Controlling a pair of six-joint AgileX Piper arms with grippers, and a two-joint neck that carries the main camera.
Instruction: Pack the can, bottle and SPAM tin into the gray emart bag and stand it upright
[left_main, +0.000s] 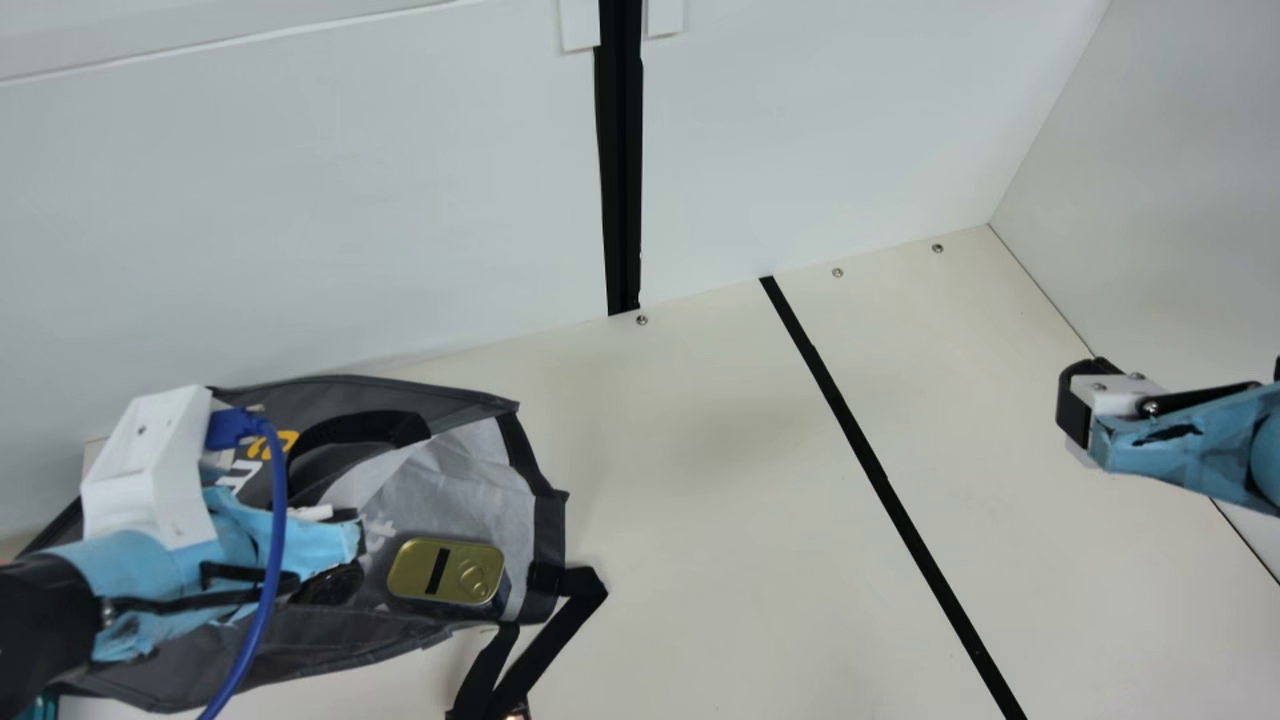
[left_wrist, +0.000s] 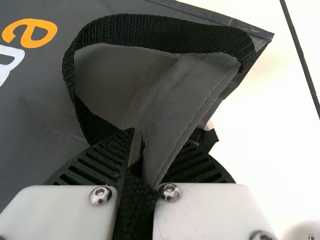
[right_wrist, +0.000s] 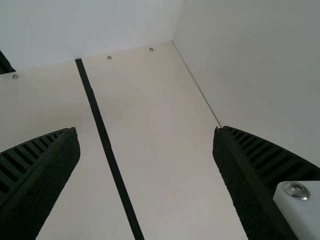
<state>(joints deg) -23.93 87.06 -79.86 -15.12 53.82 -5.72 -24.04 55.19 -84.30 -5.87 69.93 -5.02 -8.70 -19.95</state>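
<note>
Across the cream table (left_main: 720, 450), the gray emart bag (left_main: 450, 480) is laid slumped at the robot's left, and it looks as though standing it up is what is being worked on here. By the left gripper (left_wrist: 157, 140), a fold of the bag's cloth is pinched together with black webbing, the fingers closed down on both. The right gripper (right_wrist: 147, 132) is held wide, nothing between its fingers, well apart at the other side.

The grip by cloth and webbing should be kept, and the rim best raised slowly, so that the weight is swung down onto the base rather than spilled from the mouth. A limp side may well fold in; the opposite rim could be steadied by the free gripper. The handle loop (left_wrist: 160, 32) is arched over the cloth and is best kept clear of the fingers, or it could be snagged on release.

Now the small goods: the SPAM tin (left_main: 455, 565) is seen lid up, within the bag's outline by the lower rim; how deeply it is seated cannot be told. Beside it, a dark rounded object (left_main: 335, 585) is partly covered by the arm; whether can or bottle is meant cannot be told. Both should be watched for sliding as the cloth is drawn up.
</note>
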